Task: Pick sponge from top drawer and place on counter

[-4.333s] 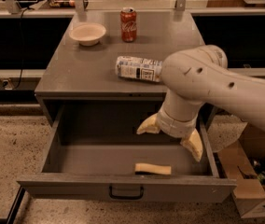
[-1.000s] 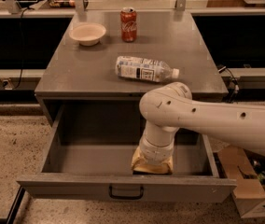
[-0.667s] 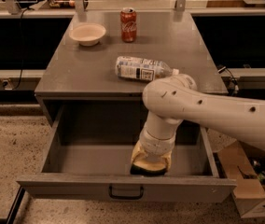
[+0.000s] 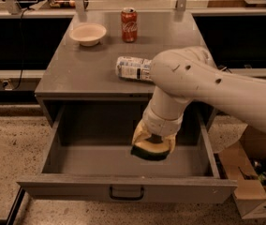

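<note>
The sponge (image 4: pixel 150 150), yellow-tan with a dark green underside, hangs between the tan pads of my gripper (image 4: pixel 152 143), lifted above the floor of the open top drawer (image 4: pixel 91 161). The gripper is shut on it, pointing down over the drawer's right half. The drawer's front panel with its dark handle (image 4: pixel 126 191) is pulled towards the camera. The grey counter (image 4: pixel 86 64) lies behind and above the drawer; my white arm crosses its right side.
On the counter stand a cream bowl (image 4: pixel 88 33) at back left and a red soda can (image 4: pixel 129 18) at back centre; a water bottle (image 4: pixel 132 68) lies on its side, partly behind my arm. A cardboard box (image 4: pixel 251 191) sits on the floor right of the drawer.
My gripper came down onto the sponge on the drawer floor, closed on it, and has now lifted it up off the drawer bottom.
</note>
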Robot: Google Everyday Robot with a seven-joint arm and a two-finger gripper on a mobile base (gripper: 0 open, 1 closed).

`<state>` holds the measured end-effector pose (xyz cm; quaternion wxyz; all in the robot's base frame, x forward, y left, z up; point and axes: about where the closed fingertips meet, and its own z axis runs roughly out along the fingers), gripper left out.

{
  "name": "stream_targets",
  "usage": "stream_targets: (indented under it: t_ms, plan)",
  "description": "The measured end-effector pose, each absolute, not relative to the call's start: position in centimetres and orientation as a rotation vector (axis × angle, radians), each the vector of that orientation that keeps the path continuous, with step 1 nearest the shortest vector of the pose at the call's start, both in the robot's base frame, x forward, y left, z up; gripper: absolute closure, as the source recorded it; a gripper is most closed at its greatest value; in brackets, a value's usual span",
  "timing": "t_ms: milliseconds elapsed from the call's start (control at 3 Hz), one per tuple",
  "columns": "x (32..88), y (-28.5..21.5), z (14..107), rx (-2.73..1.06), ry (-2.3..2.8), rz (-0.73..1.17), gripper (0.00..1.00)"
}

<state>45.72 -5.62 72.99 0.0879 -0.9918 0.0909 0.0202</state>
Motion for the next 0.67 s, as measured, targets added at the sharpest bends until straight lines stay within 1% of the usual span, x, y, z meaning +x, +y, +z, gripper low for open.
stream_targets:
  t_ms: [667]
  plan:
    - [49.5, -4.3, 83.6, -3.007, 0.249, -0.181, 1.0]
